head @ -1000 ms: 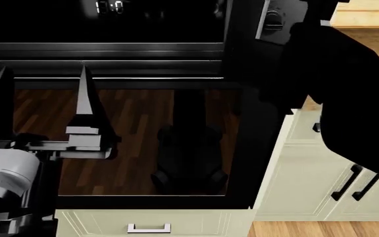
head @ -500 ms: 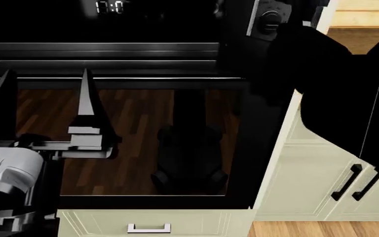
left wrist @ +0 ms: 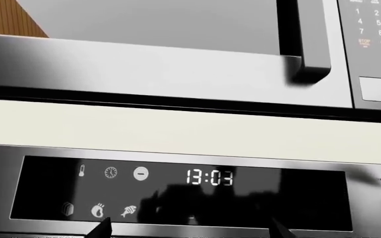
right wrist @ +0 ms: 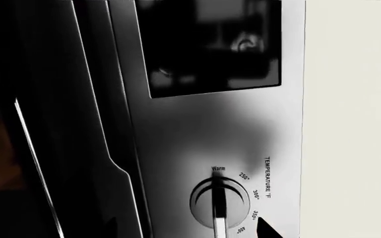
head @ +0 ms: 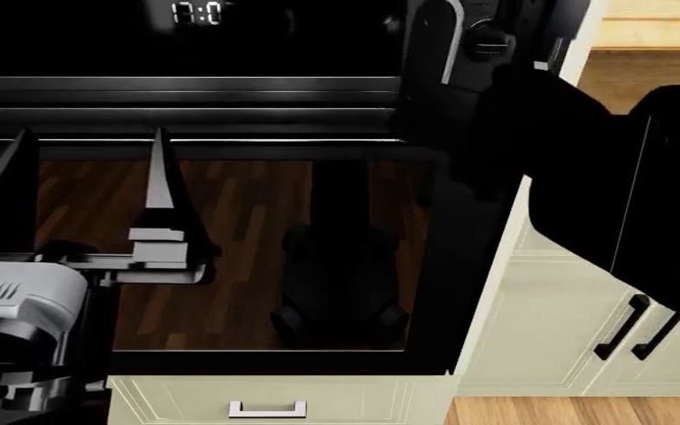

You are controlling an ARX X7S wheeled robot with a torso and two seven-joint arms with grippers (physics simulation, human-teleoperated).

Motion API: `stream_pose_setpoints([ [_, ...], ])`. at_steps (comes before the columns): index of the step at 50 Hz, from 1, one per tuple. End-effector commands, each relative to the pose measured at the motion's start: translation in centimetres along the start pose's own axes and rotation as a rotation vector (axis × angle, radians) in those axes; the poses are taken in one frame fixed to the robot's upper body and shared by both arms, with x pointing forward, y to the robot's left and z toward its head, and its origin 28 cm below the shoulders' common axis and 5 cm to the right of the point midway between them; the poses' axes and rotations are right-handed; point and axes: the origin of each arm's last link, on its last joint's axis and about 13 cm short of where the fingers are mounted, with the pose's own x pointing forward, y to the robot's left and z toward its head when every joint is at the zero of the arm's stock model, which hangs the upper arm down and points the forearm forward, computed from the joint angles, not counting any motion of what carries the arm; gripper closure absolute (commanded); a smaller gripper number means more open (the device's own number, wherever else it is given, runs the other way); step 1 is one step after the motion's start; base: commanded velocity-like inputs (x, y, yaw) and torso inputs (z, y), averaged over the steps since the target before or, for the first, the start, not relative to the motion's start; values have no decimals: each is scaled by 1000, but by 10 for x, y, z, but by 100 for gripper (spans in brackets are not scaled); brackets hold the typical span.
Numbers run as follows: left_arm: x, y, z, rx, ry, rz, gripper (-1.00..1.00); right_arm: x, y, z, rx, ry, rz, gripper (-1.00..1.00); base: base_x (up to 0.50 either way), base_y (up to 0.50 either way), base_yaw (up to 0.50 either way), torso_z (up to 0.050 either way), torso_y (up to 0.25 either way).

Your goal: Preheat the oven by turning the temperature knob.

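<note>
The oven (head: 258,248) is black, with a dark glass door, a bar handle (head: 198,115) and clock digits (head: 196,12). The temperature knob (head: 488,40) sits at the panel's right end. My right gripper (head: 482,27) is open at the knob, one finger on each side of it; the black arm hides the panel below. In the right wrist view the knob (right wrist: 218,201) has its ridge pointing at "Warm", and a fingertip (right wrist: 267,228) shows beside it, apart from it. My left gripper (head: 86,168) is open and empty in front of the door. The left wrist view shows the clock (left wrist: 209,177).
Pale green cabinets (head: 552,310) with black handles (head: 623,328) stand right of the oven. A drawer (head: 269,403) lies under it. A steel microwave (left wrist: 177,49) hangs above the oven panel. The door glass reflects the wood floor and the robot.
My right arm has moved left and in toward the panel, so its fingers now flank the knob. The left gripper has barely shifted.
</note>
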Motion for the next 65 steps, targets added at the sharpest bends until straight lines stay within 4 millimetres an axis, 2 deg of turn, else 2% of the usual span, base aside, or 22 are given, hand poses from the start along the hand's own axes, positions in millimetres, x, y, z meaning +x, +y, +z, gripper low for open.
stream_pose_setpoints([
  [1,0,0,-2,1,6,-1,-100,1,3,-4,1,28,10,-100,0,0,0,0,0],
  [34,6,1,-7,3,7,3,-100,11,-16,-10,35,83,-117,-100,0,0,0,0,0],
  [55,5,1,-8,5,10,4,-100,19,-11,-6,51,29,-99,-100,0,0,0,0,0],
  [64,5,1,-9,6,12,4,-100,14,-10,-5,51,19,-83,-100,0,0,0,0,0],
  [65,5,1,-9,6,13,4,-100,14,-10,-4,50,18,-83,100,0,0,0,0,0],
])
